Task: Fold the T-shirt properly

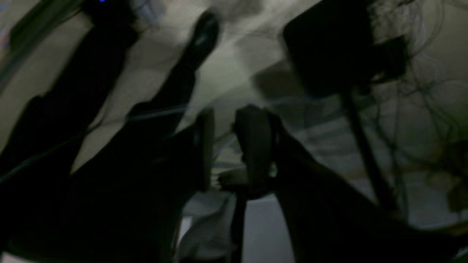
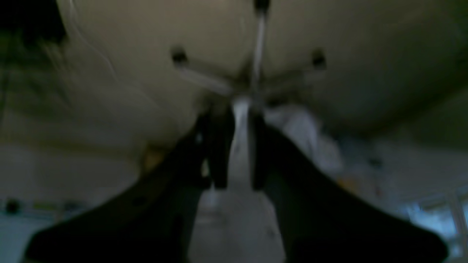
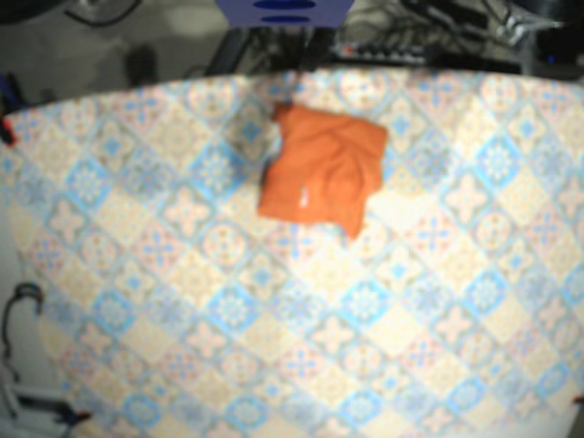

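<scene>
T-shirt (image 3: 321, 169), orange, lies folded into a rough square on the counter (image 3: 274, 319). It sits in the far half, close to the middle between left and right, and is turned slightly, so that one corner points toward the near side. A small white mark (image 3: 304, 193) shows on its near left part. Soft creases run across the cloth, and its edges do not line up exactly. The counter's cover is a tile pattern in blue, cream and pink. Beyond the far edge, dark cables (image 3: 438, 18) and a blue object (image 3: 283, 9) are in sight.

Parts of both arms show at the top corners of the base view, and the shirt lies on its own with nothing touching it.

Both wrist views are dark and blurred. In the left wrist view the left tool (image 1: 228, 146) shows two dark fingers (image 1: 256, 146) standing close together with a thin strip of light between them. It is mostly closed. In the right wrist view the right tool (image 2: 239, 146) looks much the same: two dark fingers (image 2: 219, 146) side by side with a pale strip between them, and it is mostly closed too. Behind it stands what seems to be a chair base (image 2: 252, 73) with spread legs.
</scene>
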### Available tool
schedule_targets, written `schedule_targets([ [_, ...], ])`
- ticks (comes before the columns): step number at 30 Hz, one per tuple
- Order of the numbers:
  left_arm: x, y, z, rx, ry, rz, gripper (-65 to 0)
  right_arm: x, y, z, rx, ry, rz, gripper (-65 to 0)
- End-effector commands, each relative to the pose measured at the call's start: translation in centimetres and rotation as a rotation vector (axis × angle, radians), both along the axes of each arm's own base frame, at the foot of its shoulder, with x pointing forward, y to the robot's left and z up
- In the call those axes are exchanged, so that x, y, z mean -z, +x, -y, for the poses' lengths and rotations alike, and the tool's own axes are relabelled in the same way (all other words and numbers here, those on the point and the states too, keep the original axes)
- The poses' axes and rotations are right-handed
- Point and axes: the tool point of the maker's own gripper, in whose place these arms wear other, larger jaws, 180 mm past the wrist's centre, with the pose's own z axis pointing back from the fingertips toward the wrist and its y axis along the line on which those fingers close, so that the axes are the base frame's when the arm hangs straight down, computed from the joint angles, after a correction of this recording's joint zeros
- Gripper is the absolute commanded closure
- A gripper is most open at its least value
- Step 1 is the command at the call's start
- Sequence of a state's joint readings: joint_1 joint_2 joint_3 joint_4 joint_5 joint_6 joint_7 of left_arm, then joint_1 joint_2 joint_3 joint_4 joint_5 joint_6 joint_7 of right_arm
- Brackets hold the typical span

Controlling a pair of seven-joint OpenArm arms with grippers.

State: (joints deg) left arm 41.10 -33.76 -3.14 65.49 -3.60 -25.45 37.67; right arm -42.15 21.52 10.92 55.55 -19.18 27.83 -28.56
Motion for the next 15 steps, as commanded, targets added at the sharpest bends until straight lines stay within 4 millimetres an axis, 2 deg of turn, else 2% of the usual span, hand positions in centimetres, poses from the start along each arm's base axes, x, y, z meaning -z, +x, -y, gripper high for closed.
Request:
schedule_targets([
  [1, 0.6, 0.7, -0.5, -0.006, 0.005, 0.011, -14.7, -0.2, -3.6, -0.3, 0.007, 0.014, -0.099, -9.5],
  [5, 4.7, 3.5, 1.3, -0.1, -0.033, 0.031, -14.7, 3.1, -5.7, -5.1, 0.148, 0.138, -0.086, -9.5],
  [7, 6.3, 5.0, 2.6, -0.114, -0.057, 0.032, -14.7, 4.3, -5.6, -7.5, 0.214, 0.198, -0.033, -9.5],
  [11, 8.8, 8.9, 6.9, -0.135, -0.129, 0.059, -14.7, 5.6, -4.9, -11.7, 0.314, 0.292, 0.08, -9.5],
  [15, 10.8, 13.2, 13.3, -0.144, -0.228, 0.087, -14.7, 7.1, -3.0, -16.3, 0.395, 0.369, 0.14, -9.5],
])
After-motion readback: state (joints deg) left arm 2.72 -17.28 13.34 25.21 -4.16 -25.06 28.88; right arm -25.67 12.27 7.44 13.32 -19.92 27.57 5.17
